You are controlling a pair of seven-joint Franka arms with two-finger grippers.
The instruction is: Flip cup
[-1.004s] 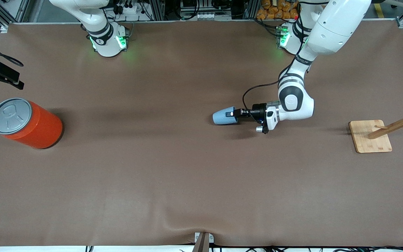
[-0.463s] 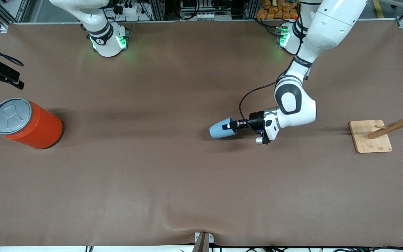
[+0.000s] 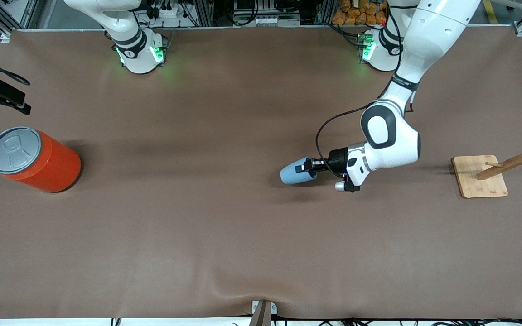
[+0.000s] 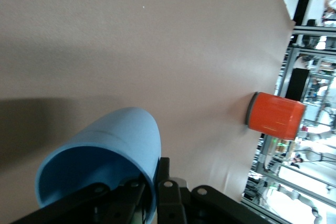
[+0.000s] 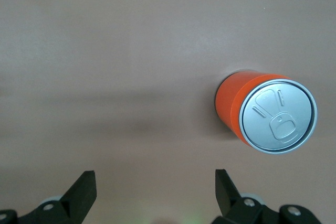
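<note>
The cup point(image 3: 295, 172) is a small light-blue tumbler, tipped on its side in the air over the table toward the left arm's end. Its closed base points toward the right arm's end. My left gripper point(image 3: 309, 168) is shut on the cup's rim, one finger inside the mouth and one outside. The left wrist view shows the cup point(image 4: 107, 148) close up, darker blue inside, with the left gripper point(image 4: 152, 181) pinching its wall. My right gripper point(image 5: 155, 184) stands open with nothing in it, high over the table, at the left edge of the front view.
A large orange can point(image 3: 39, 159) with a grey lid stands near the right arm's end, also seen as the can point(image 5: 265, 113). A wooden peg rack point(image 3: 480, 176) stands at the left arm's end. My open right gripper juts in past the can.
The left arm has carried the cup toward the front camera, then a little toward its own end, turning it on the way. The right arm waits unmoved.
</note>
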